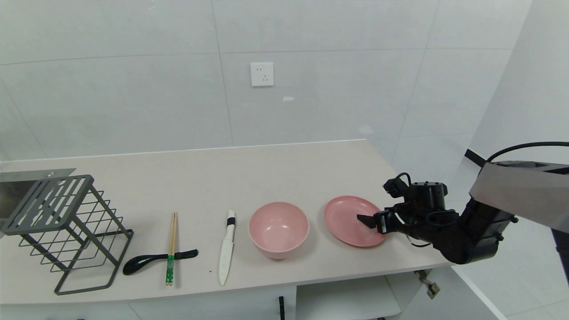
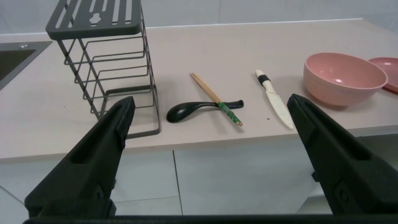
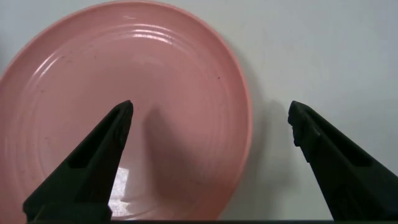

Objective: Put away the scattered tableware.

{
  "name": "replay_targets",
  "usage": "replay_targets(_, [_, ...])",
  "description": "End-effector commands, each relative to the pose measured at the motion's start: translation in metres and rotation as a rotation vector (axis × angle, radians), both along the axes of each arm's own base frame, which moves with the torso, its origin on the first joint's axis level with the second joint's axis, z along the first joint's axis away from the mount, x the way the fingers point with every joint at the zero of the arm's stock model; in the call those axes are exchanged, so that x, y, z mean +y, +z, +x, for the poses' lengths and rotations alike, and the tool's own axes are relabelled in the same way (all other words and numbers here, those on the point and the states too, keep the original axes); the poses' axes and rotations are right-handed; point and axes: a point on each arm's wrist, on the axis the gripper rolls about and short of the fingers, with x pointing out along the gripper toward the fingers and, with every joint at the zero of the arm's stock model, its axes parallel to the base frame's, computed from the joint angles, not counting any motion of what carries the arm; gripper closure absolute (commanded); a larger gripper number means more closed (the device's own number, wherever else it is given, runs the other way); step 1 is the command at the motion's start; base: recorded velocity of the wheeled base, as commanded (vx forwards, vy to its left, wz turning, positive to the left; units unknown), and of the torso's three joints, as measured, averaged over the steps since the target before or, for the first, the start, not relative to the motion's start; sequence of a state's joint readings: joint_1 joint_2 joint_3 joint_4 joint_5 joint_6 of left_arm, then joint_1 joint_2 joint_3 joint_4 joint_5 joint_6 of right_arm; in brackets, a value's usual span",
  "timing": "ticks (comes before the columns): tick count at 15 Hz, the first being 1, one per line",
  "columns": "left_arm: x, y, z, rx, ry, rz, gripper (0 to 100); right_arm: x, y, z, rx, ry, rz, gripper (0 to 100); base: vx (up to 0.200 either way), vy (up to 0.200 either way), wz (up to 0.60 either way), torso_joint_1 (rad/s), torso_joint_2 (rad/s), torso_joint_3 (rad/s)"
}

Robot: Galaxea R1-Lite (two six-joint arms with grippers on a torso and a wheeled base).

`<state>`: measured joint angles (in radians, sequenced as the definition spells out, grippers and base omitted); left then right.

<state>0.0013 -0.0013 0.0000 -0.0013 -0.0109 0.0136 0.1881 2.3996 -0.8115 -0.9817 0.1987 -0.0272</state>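
- Two black jaws of the right gripper (image 3: 208, 165) stand wide apart and hold nothing. One finger is over the pink plate (image 1: 351, 220), the other past its rim over the bare counter (image 1: 222, 178).
- The plate lies flat at the lower right of the head view, near the counter's right end.
- The left gripper (image 2: 208, 162) is likewise spread wide and empty, hanging off the counter's front edge and facing the row of tableware.
- A pink bowl (image 1: 278, 229) sits upright just left of the plate, not touching it.
- A white knife (image 1: 227, 248) with a black band lies left of the bowl, its blade tip toward the front edge.
- A pair of wooden chopsticks (image 1: 171, 246) with green ends lies across the handle of a black spoon (image 1: 151, 260), left of centre in the lower frame.
- A grey wire rack (image 1: 62, 222) stands at the lower left, beside a sink (image 1: 18, 186) at the left edge.
- A white wall socket (image 1: 262, 74) is set in the tiled wall, upper centre.
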Motion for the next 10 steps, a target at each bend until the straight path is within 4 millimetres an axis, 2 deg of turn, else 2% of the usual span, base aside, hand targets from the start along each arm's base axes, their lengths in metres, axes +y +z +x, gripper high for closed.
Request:
replay_targets(1, [0.0,0.0,0.0,0.001,0.0,0.0,0,0.006,-0.009,-0.003,0.025,0.018,-0.005,0,0.0,0.0,0.0,0.0,0.0,0.0])
replay_targets(2, [0.0,0.0,0.0,0.001,0.0,0.0,0,0.009,-0.011,-0.004,0.03,0.027,-0.006,0,0.0,0.0,0.0,0.0,0.0,0.0])
replay_targets(3, [0.0,0.0,0.0,0.001,0.0,-0.001,0,0.011,-0.013,-0.006,0.037,0.034,-0.009,100,0.0,0.0,0.0,0.0,0.0,0.0])
replay_targets(5, [0.0,0.0,0.0,0.001,0.0,-0.001,0,0.013,-0.015,-0.006,0.044,0.027,-0.018,100,0.0,0.0,0.0,0.0,0.0,0.0])
replay_targets(7, [0.0,0.0,0.0,0.001,0.0,-0.001,0,0.004,-0.019,-0.004,0.053,-0.082,-0.041,100,0.0,0.0,0.0,0.0,0.0,0.0])
replay_targets(9, [0.0,0.0,0.0,0.001,0.0,-0.001,0,-0.006,-0.01,-0.001,0.027,-0.111,-0.024,100,0.0,0.0,0.0,0.0,0.0,0.0])
replay_targets(10, [0.0,0.0,0.0,0.001,0.0,-0.001,0,-0.007,0.002,-0.002,-0.004,-0.113,-0.013,100,0.0,0.0,0.0,0.0,0.0,0.0])
